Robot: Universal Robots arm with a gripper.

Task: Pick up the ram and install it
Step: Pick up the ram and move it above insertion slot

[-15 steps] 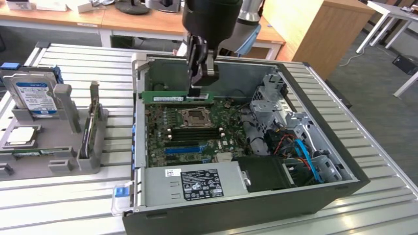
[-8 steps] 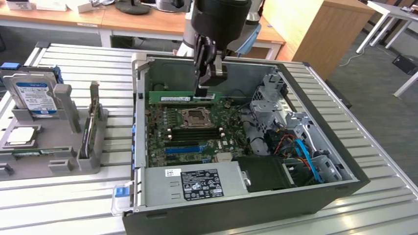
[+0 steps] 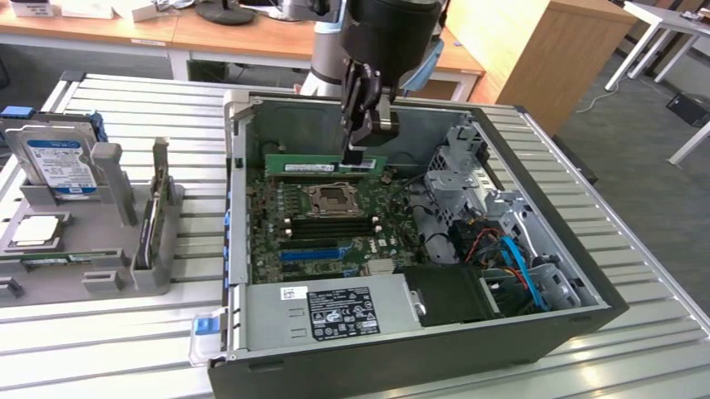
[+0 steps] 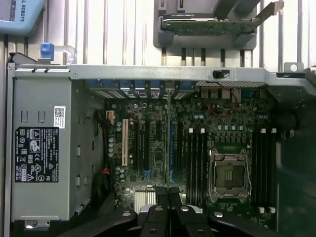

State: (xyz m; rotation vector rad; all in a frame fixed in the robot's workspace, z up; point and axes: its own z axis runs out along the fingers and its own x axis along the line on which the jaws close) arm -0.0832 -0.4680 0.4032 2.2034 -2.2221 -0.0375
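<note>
The ram (image 3: 325, 166) is a long green stick held level above the motherboard (image 3: 388, 241), inside the open computer case (image 3: 236, 208). My gripper (image 3: 362, 155) is shut on its end nearer the exterior view's right and hangs straight down from the arm. In the wrist view the ram (image 4: 169, 138) shows edge-on as a thin line running out from between my fingers (image 4: 159, 196), over the board beside the black memory slots (image 4: 195, 163). The CPU socket (image 4: 229, 175) lies between those slots and a second bank (image 4: 266, 168). In the exterior view the ram hovers behind the socket (image 3: 331, 199), apart from the board.
A grey power supply (image 3: 332, 312) fills the case's near end. A metal drive cage (image 3: 471, 170) and blue cables (image 3: 516, 262) stand on the exterior view's right. A blue expansion slot (image 3: 311, 252) lies on the board. Left of the case, a grey fixture (image 3: 106, 249) holds a hard drive (image 3: 58, 162).
</note>
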